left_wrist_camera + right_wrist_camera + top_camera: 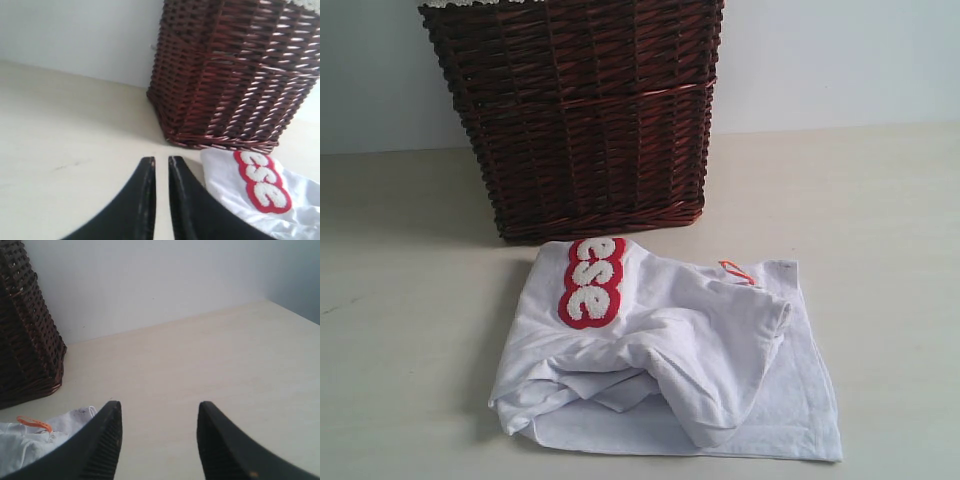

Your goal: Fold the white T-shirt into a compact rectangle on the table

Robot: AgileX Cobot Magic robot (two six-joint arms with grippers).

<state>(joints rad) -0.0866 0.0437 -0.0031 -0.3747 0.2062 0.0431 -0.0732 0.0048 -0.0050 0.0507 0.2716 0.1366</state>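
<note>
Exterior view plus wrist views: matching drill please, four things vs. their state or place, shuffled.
1 white T-shirt
2 wicker basket
3 left tool
4 right tool

A jaws wide apart, empty
B lying rumpled on the table
C jaws almost shut, empty
D standing upright beyond the shirt

Pairs: 1-B, 2-D, 3-C, 4-A

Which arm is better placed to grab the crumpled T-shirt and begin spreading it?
Right, probably: its jaws stand open beside the white T-shirt, near the orange neck tag; the left jaws are almost shut.
</note>
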